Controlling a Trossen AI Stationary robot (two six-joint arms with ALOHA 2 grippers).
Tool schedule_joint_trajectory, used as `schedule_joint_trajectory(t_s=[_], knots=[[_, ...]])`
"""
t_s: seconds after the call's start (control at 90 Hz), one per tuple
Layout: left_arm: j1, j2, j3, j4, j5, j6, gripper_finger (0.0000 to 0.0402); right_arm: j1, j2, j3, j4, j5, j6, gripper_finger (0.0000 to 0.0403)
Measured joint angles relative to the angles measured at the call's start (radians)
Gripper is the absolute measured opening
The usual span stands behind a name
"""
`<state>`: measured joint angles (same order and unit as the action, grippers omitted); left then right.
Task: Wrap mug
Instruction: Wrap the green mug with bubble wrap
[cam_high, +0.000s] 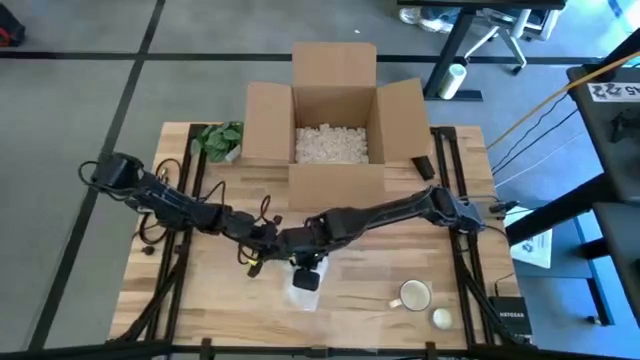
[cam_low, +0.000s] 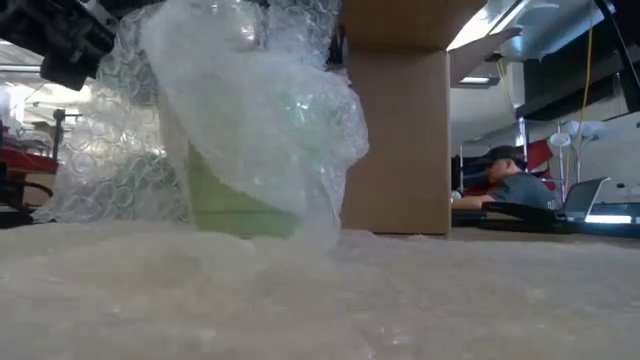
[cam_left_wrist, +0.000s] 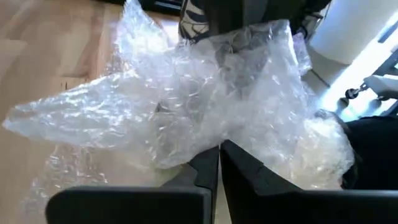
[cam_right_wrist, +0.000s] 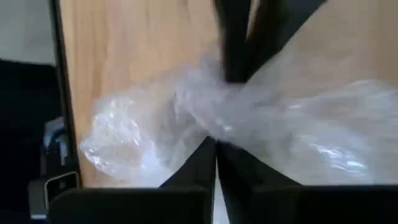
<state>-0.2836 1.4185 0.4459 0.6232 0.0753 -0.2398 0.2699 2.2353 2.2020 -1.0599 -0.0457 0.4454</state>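
A sheet of clear bubble wrap (cam_low: 250, 110) is bunched over a green mug (cam_low: 235, 205) that stands near the middle of the wooden table (cam_high: 370, 270). In the high view the wrap (cam_high: 305, 288) shows as a pale lump just below both grippers. My left gripper (cam_high: 262, 240) comes in from the table's left and my right gripper (cam_high: 303, 248) from the right. They meet above the bundle, each shut on the wrap. The wrap hides most of the mug. My left gripper pinches a gathered bunch of the bubble wrap (cam_left_wrist: 208, 146) between its two shut fingers, several crumpled layers. The wrap fans out beyond the fingertips and drapes slack. My right gripper pinches a twisted, narrowed bunch of the wrap (cam_right_wrist: 214, 134) between its shut fingers; the film spreads out on either side of them.
An open cardboard box (cam_high: 333, 120) holding packing peanuts stands at the table's far side, a green plant (cam_high: 220, 140) to its left. A white mug (cam_high: 413, 295) and a small round object (cam_high: 441, 318) sit at the near right. A person (cam_low: 505, 180) sits beyond the table.
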Motion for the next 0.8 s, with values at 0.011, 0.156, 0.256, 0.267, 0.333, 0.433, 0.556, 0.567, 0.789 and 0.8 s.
schedule_joint_trajectory(t_s=[0.011, 0.156, 0.256, 0.267, 0.333, 0.433, 0.556, 0.567, 0.789, 0.8], knots=[[0.000, 0.001, 0.001, 0.000, 0.000, 0.000, 0.0000, 0.001, 0.000, 0.007, -0.006, 0.011, -0.002, 0.0000], [0.000, 0.006, 0.019, -0.007, 0.000, 0.012, 0.0000, 0.014, -0.002, 0.063, -0.004, 0.210, -0.050, 0.0000], [0.000, 0.006, 0.026, -0.008, 0.000, 0.013, 0.0000, 0.019, 0.000, 0.064, 0.020, 0.273, -0.075, 0.0000], [0.000, 0.006, 0.026, -0.009, 0.000, 0.013, 0.0000, 0.019, 0.002, 0.063, 0.022, 0.271, -0.078, 0.0000], [0.000, 0.006, 0.027, -0.007, 0.000, 0.012, 0.0000, 0.015, 0.017, 0.063, 0.013, 0.227, -0.078, 0.0000], [-0.003, 0.006, 0.027, -0.008, 0.000, 0.007, 0.0000, 0.011, 0.055, 0.062, -0.013, 0.154, -0.056, 0.0000], [-0.013, -0.002, 0.027, -0.019, 0.000, 0.008, 0.0000, 0.011, 0.076, 0.060, -0.027, 0.115, -0.032, 0.0000], [-0.014, -0.004, 0.027, -0.019, 0.000, 0.008, 0.0000, 0.011, 0.076, 0.060, -0.028, 0.108, -0.029, 0.0000], [-0.016, -0.120, 0.027, -0.124, -0.010, 0.022, 0.0000, 0.012, 0.076, 0.061, -0.044, 0.026, 0.003, 0.0000], [-0.016, -0.129, 0.027, -0.133, -0.012, 0.025, 0.0000, 0.012, 0.076, 0.061, -0.043, 0.024, 0.003, 0.0000]])
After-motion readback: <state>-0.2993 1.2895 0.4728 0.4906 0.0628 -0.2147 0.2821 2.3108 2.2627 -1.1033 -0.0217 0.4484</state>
